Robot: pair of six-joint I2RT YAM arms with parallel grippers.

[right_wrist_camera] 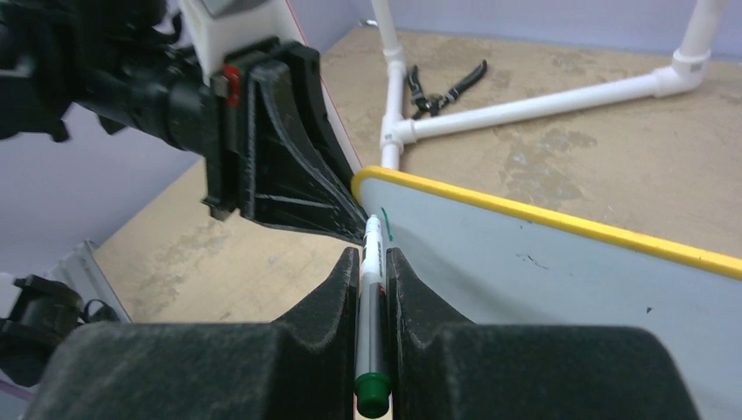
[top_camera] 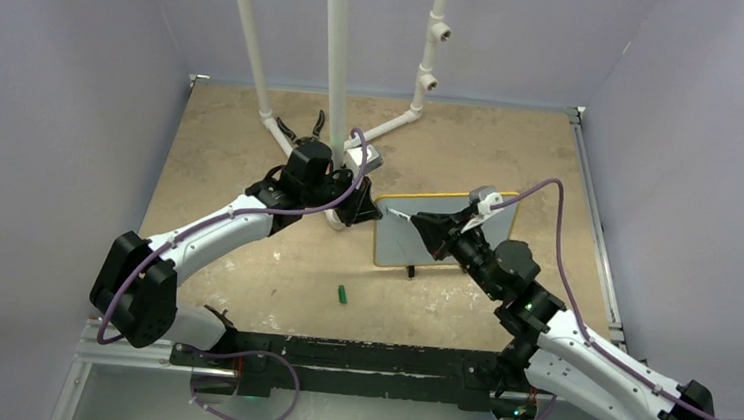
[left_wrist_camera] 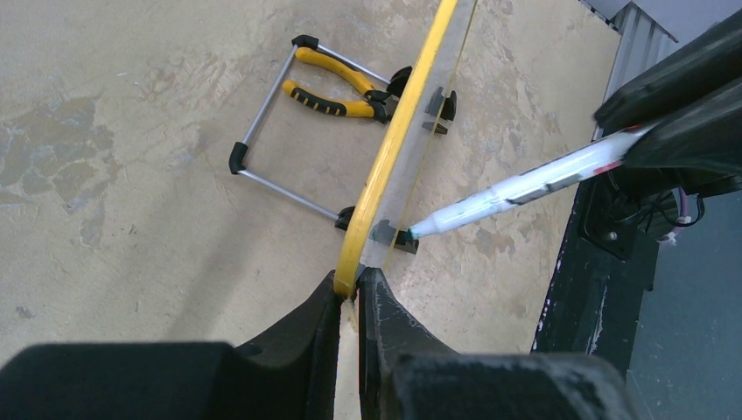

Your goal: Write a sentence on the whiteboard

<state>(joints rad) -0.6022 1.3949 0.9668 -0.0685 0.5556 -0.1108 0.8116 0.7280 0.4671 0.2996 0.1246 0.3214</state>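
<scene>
The whiteboard (top_camera: 397,244) stands on its feet mid-table, right of centre, w/ only a short green stroke of the sentence (right_wrist_camera: 386,229) near the held corner. The left gripper (left_wrist_camera: 350,282) pinches the board's yellow edge. The right gripper (right_wrist_camera: 374,255) is clamped on the marker (left_wrist_camera: 516,188), tip at the face. Risk (judging by that thin edge grip): too much pen pressure could twist or tip the board & smear letters, while too little means skipped strokes.

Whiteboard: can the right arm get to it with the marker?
Probably yes. The right gripper holds the marker with its tip at the face of the whiteboard, near a corner. The left gripper pinches only the rim beside it, so nothing blocks the way.
</scene>
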